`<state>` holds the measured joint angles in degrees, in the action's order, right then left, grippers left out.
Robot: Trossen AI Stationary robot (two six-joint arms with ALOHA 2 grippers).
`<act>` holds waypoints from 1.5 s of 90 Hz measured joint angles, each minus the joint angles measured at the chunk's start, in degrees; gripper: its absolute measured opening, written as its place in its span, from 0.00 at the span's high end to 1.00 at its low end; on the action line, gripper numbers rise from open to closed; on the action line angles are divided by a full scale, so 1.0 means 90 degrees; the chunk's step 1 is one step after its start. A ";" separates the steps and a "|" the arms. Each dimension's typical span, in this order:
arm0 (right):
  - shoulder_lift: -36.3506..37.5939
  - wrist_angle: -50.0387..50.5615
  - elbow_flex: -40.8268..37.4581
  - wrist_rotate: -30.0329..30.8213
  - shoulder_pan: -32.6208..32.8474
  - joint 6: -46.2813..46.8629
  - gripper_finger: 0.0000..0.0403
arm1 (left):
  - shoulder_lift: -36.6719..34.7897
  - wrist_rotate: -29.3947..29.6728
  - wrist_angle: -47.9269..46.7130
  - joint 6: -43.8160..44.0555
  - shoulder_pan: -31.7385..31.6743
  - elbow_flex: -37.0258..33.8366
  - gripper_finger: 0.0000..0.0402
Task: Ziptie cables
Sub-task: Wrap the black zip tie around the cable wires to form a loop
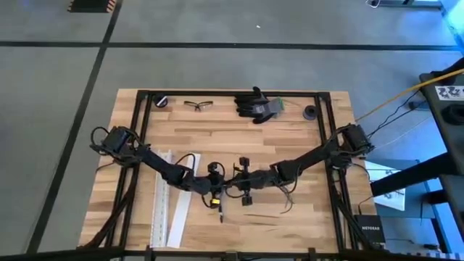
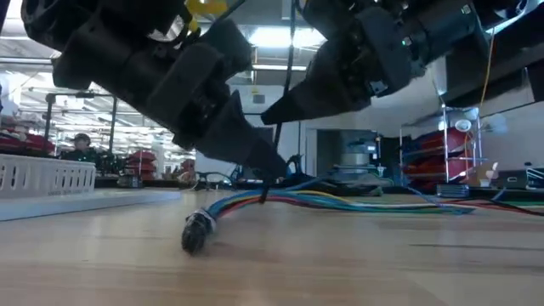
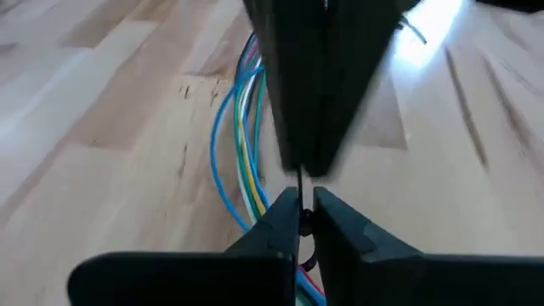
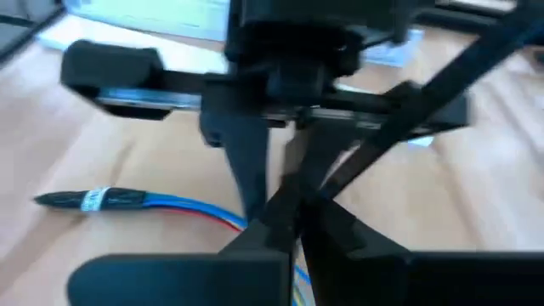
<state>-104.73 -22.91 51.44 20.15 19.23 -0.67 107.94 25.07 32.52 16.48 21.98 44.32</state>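
Nearest the front edge of the pale, planked wooden tabletop [image 1: 290, 221] lay two long white slotted plastic channel strips [image 1: 165, 197], side by side toward the front-left corner. Just to the right of them, mid-table, lay the cables [image 2: 340, 201]: a loose bundle of thin blue, green, yellow, red and white wires, smooth-sheathed, gathered at one end into a dark wrapped tip [image 2: 196, 231] with a pale band that rested on the wood, pointing toward the front edge. The other ends splayed toward the right edge.

Both arms met over the bundle's middle. The left gripper [image 3: 300, 214] came in from the left, its wedge-shaped matte black fingers pressed nearly together on a thin dark strand at the wires; whether that strand was a tie or a wire could not be told. The right gripper [image 4: 296, 217] came in from the right, its black fingers likewise closed to a narrow point just against the left one, above the bundle; what it pinched was hidden.

Along the back edge lay a black disc [image 1: 160, 101], clear safety glasses [image 1: 199, 105], a black and grey knit glove [image 1: 257, 106] and a small dark round object [image 1: 310, 112].
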 joint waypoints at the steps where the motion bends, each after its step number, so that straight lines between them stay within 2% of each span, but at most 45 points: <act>1: 0.0000 0.0009 0.0000 0.0060 0.0014 -0.0041 1.00 | 0.0014 0.0007 0.0006 0.0004 0.0004 0.0001 0.98; 7: 0.0000 0.0052 -0.0002 0.0356 0.0097 -0.0308 1.00 | 0.0129 0.0022 0.0093 0.0034 0.0005 0.0000 0.98; 15: 0.0022 0.0054 -0.0001 0.0303 0.0148 -0.0385 1.00 | 0.0201 -0.0022 0.0172 0.0069 -0.0007 -0.0003 0.98; 34: 0.0169 0.0677 0.0005 0.0427 0.0297 0.0137 0.98 | 0.0211 -0.0075 0.0383 0.0006 -0.0037 -0.0012 0.98; 45: 0.0531 0.1457 0.0005 0.0289 0.0273 0.0804 0.89 | 0.0211 -0.0067 0.0367 0.0015 -0.0035 -0.0012 0.98; 60: 0.1080 0.2422 0.0005 0.0119 0.0274 0.1050 0.71 | 0.0211 -0.0057 0.0371 0.0023 -0.0035 -0.0012 0.98; 67: 0.1029 0.2210 -0.0103 -0.0072 0.0270 0.1098 0.66 | 0.0211 -0.0057 0.0407 0.0009 -0.0035 -0.0012 0.97; 75: 0.0705 0.1323 -0.0330 -0.0255 0.0230 0.1101 0.64 | 0.0211 -0.0057 0.0480 -0.0009 -0.0035 -0.0012 0.97; 85: 0.0375 0.0459 -0.0559 -0.0271 0.0140 0.1056 0.66 | 0.0211 -0.0055 0.0460 -0.0013 -0.0035 -0.0012 0.97; 90: 0.0223 -0.0064 -0.0560 -0.0411 0.0071 0.1051 0.69 | 0.0211 -0.0054 0.0465 -0.0009 -0.0035 -0.0012 0.97; 101: -0.0071 -0.0474 -0.0560 -0.0871 -0.0083 0.1048 0.75 | 0.0211 -0.0052 0.0486 -0.0021 -0.0033 -0.0012 0.97; 114: -0.0203 -0.0543 -0.0551 -0.0965 -0.0111 0.0962 0.84 | 0.0211 -0.0050 0.0492 -0.0021 -0.0032 -0.0010 0.97; 126: -0.0218 -0.0846 -0.0551 -0.0969 -0.0098 0.0723 0.97 | 0.0211 -0.0047 0.0523 -0.0020 -0.0030 -0.0010 0.97; 135: -0.0216 -0.0815 -0.0551 -0.0984 -0.0100 0.0645 0.99 | 0.0211 -0.0048 0.0519 -0.0011 -0.0037 -0.0010 0.97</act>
<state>-106.67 -30.25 46.48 11.29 18.33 5.14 109.84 24.64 37.19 16.38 21.65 44.23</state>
